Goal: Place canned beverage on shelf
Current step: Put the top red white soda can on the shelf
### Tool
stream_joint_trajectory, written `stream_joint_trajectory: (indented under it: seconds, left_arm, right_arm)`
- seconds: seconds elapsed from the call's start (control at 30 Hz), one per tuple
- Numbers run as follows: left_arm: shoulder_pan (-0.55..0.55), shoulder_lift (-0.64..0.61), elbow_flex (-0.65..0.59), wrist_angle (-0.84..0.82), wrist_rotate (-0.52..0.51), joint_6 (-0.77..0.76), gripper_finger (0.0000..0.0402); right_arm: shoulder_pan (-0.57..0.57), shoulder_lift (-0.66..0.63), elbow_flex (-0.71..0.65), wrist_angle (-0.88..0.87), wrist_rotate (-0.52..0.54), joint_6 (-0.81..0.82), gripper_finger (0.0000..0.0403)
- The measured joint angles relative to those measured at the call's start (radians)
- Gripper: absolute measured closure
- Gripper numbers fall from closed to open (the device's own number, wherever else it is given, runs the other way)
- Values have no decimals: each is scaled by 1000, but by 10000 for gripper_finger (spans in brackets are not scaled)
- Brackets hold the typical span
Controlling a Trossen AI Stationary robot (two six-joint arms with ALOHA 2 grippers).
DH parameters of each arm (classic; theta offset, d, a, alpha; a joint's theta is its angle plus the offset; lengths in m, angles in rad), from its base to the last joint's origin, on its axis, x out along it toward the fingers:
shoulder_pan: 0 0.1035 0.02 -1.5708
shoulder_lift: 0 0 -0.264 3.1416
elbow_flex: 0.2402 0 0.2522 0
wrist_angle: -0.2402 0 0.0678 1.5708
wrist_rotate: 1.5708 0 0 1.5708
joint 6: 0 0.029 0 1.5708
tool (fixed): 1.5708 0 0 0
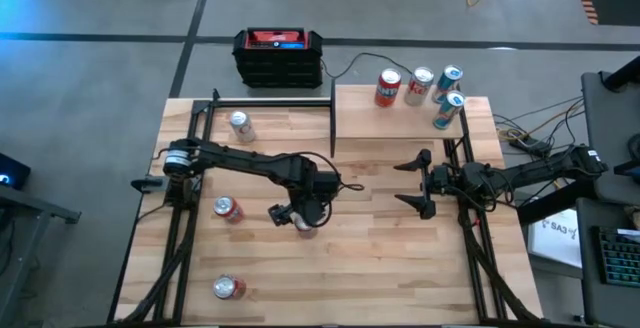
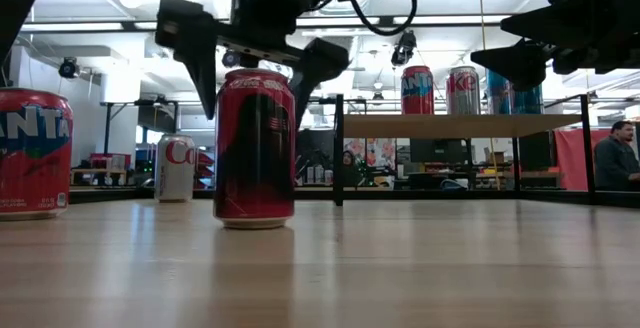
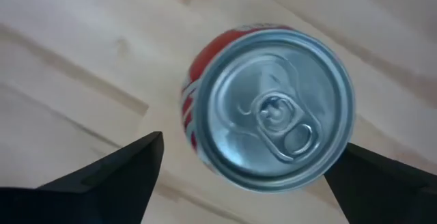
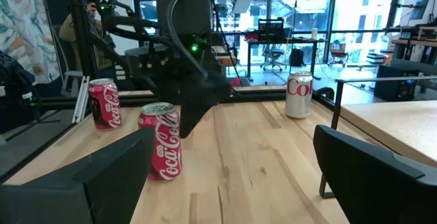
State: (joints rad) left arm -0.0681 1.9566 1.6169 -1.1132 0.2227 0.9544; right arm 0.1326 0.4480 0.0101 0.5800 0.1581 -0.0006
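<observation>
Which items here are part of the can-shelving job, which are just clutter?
Job: red can standing under the open left pincer; shelf, four cans on it; open right pincer, waiting near the shelf.
Clutter: black-and-red box; cables.

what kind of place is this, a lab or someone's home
Most likely a robotics lab or workshop, not a home: two arms clamped to a wooden table, open ceiling with strip lights, and desks with office chairs behind glass walls.
</observation>
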Motion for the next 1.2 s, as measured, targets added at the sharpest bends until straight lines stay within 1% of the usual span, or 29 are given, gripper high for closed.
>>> stream_joint_trajectory:
  seconds: [0.17,0.23,0.33,0.5,0.77,0.87,0.97,1.03,1.2]
  left_arm:
    - [0,-1,20,7,-5,-237,8]
    - [0,-3,29,8,-27,-330,3]
    - [0,-3,40,-15,-67,-438,3]
    - [-1,-3,46,-78,-76,-673,2]
    - [-43,-6,94,-78,-84,-982,2]
    - [-61,-6,105,-63,-115,-1099,2]
    - [-83,-6,105,-51,-153,-1197,2]
    - [-97,-4,104,-43,-161,-1245,2]
    - [-114,-2,104,-22,-162,-1296,2]
  right_arm:
    - [0,0,0,0,0,0,19]
    - [0,0,0,0,0,0,19]
    - [0,0,0,0,0,0,19]
    - [0,0,0,0,0,0,19]
    - [0,0,0,0,0,0,19]
    - [0,0,0,0,0,0,19]
    - [0,0,0,0,0,0,19]
    - [0,0,0,0,0,0,19]
    - [0,0,0,0,0,0,19]
